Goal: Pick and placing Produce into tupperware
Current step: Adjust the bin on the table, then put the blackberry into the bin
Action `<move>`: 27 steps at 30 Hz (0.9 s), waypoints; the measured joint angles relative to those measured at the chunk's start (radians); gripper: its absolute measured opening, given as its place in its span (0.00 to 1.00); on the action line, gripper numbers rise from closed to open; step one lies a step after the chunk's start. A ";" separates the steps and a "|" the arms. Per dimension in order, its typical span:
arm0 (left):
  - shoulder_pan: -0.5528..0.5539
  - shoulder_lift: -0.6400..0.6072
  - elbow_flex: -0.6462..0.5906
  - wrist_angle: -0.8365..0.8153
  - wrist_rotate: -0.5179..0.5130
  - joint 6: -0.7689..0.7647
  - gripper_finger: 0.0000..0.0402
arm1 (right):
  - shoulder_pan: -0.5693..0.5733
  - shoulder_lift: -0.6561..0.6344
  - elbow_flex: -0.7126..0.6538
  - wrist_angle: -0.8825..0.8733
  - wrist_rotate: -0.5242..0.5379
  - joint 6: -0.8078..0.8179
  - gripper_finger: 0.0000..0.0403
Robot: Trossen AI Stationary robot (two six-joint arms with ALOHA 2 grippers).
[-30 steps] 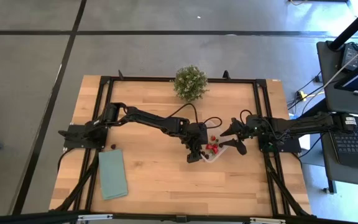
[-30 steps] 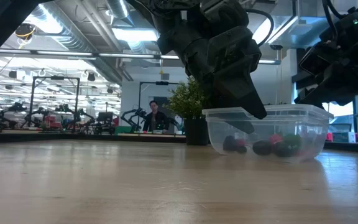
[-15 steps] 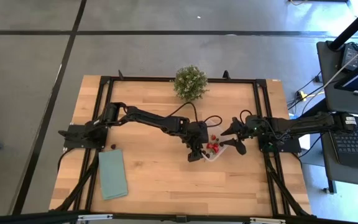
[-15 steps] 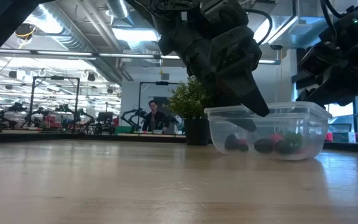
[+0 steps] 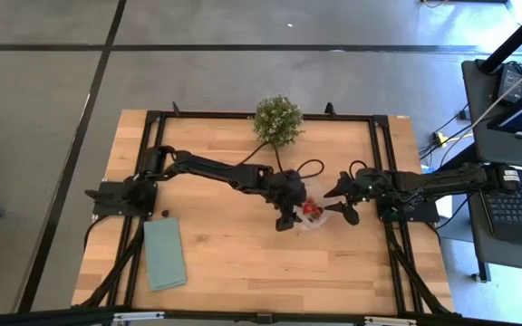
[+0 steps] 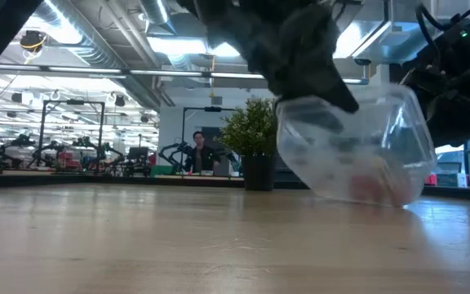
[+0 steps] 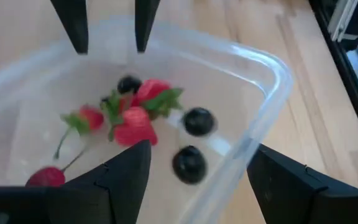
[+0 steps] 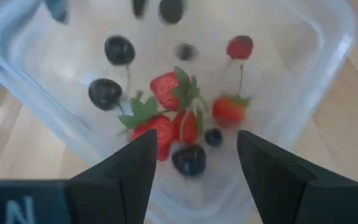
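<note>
The clear tupperware (image 5: 314, 217) is tipped up in the low view (image 6: 357, 139), its left side raised and its lower right corner (image 6: 398, 200) on the wood. Red and dark berries (image 7: 135, 118) (image 8: 176, 93) lie inside it. My left gripper (image 5: 288, 215) (image 6: 333, 96) is at the container's raised left rim, open around it. My right gripper (image 5: 339, 210) (image 8: 194, 143) is open just right of the container, facing its mouth. The right gripper's fingers (image 7: 76, 25) stand by the opposite rim. My left gripper is around the tupperware's left rim near a rounded corner (image 7: 238, 155). One finger (image 7: 126, 177) is inside and one (image 7: 291, 186) outside, coming from above and the left. The container is tilted, its right bottom corner on the table. My right gripper: whether it touches the rim, I cannot tell.
A potted green plant (image 5: 276, 119) (image 6: 247, 139) stands at the far edge behind the container. A teal cloth (image 5: 165, 253) lies near the left front, with a small dark piece (image 5: 164, 214) at its far end. A person (image 6: 201, 151) sits in the room beyond.
My left gripper has risen and shifted slightly toward the far edge, taking the container's left rim with it. The tupperware, flat on the table a second ago, is now tipped toward the right on its right bottom corner, and the berries have slid toward the low side.
</note>
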State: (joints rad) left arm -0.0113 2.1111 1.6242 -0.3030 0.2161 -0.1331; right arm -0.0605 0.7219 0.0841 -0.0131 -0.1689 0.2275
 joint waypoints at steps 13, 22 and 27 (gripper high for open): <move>0.006 -0.046 -0.002 -0.033 -0.050 -0.008 0.62 | 0.002 0.008 -0.010 -0.097 0.015 0.006 0.56; -0.028 -0.023 -0.003 -0.047 -0.059 -0.005 0.62 | 0.001 0.010 -0.006 -0.055 0.019 0.031 0.56; -0.028 -0.071 -0.002 -0.144 -0.093 0.018 0.62 | 0.001 0.010 -0.006 -0.050 0.020 0.052 0.56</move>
State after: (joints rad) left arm -0.0395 2.0403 1.6219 -0.4468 0.1236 -0.1148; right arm -0.0593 0.7317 0.0776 -0.0630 -0.1491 0.2799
